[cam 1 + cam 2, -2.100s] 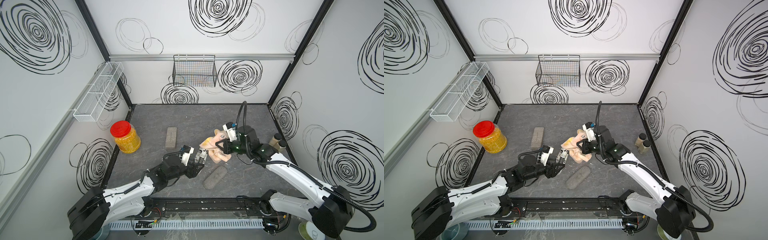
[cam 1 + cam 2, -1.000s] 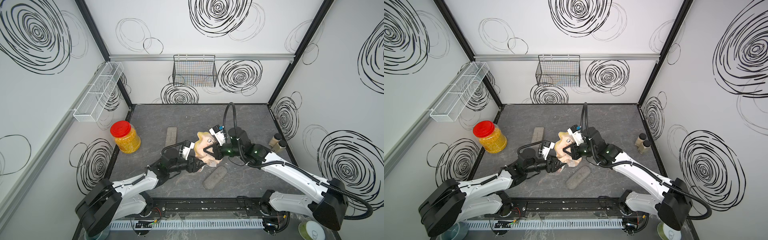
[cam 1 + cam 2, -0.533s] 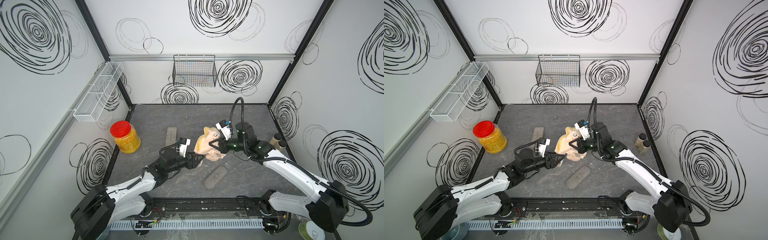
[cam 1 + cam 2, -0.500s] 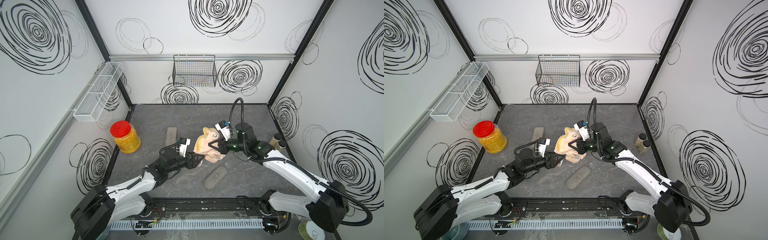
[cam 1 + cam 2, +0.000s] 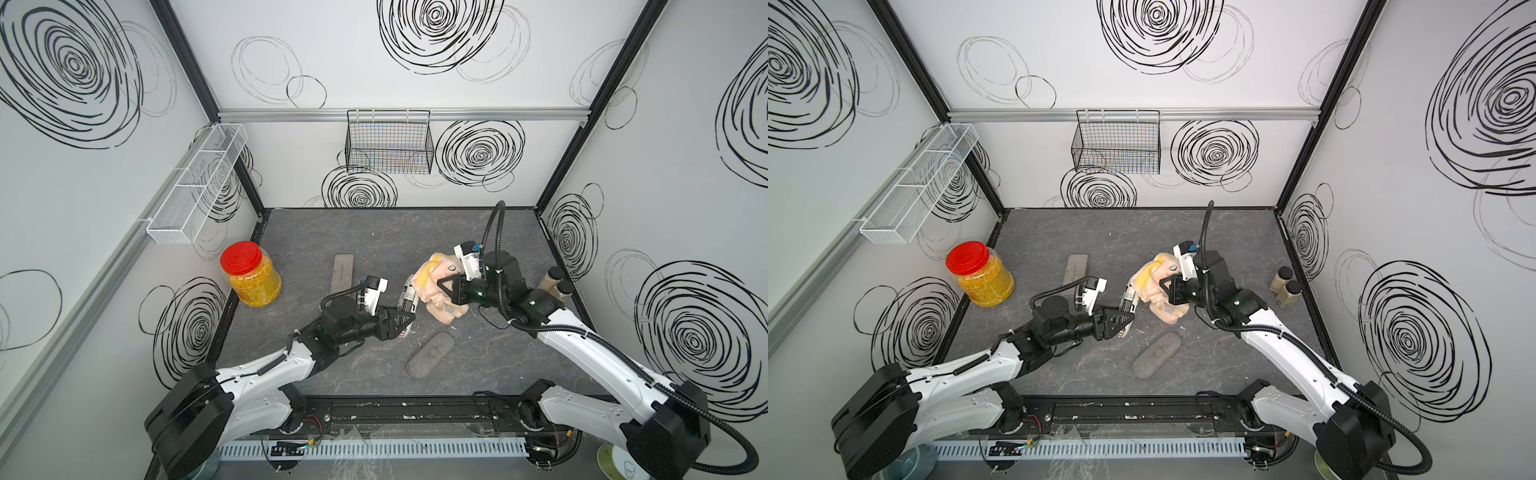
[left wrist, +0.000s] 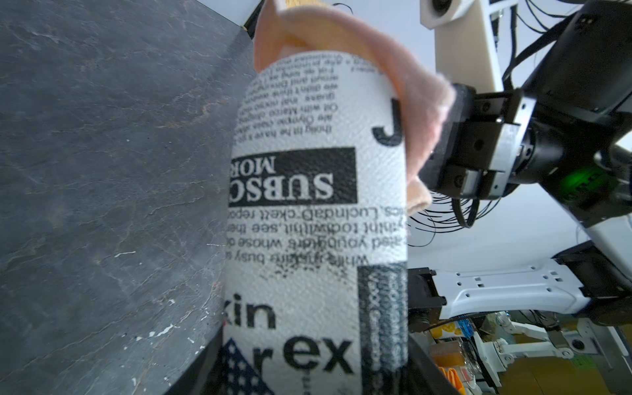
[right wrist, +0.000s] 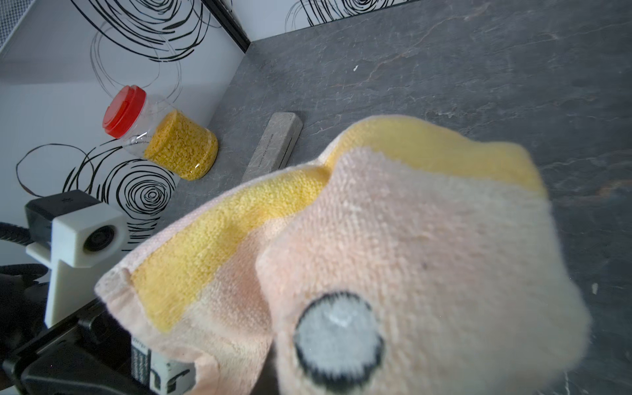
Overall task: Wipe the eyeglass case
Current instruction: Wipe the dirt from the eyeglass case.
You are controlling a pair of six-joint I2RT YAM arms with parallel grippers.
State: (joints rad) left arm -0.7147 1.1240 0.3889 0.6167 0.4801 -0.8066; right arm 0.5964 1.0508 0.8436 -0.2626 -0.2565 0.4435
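I find the case (image 5: 408, 297) held off the bench (image 5: 374, 241), near its middle. The left claw (image 5: 406, 321) is clamped on its near end, and its free end points towards the back edge. The right claw (image 5: 442, 288) is closed on the cloth (image 5: 432, 274), which is bunched against that free end. In the left wrist view the cloth (image 6: 393, 68) covers only the tip and part of one long side of the case (image 6: 318, 205); the printed face is largely bare. I judge the wipe to be under way, with most of the surface not yet covered. To do it well, I would draw the cloth down the length of the case towards the left claw in slow, even strokes and stop short of its fingers. The pressure should be light, because a sideways push on the free end levers the case against a grip at the other end and could twist it loose. Between strokes I would roll the left wrist to bring each unwiped face round to the cloth. I would also lead with a flat fold rather than the loose corner, so that the right claw's fingers never rub the case directly.
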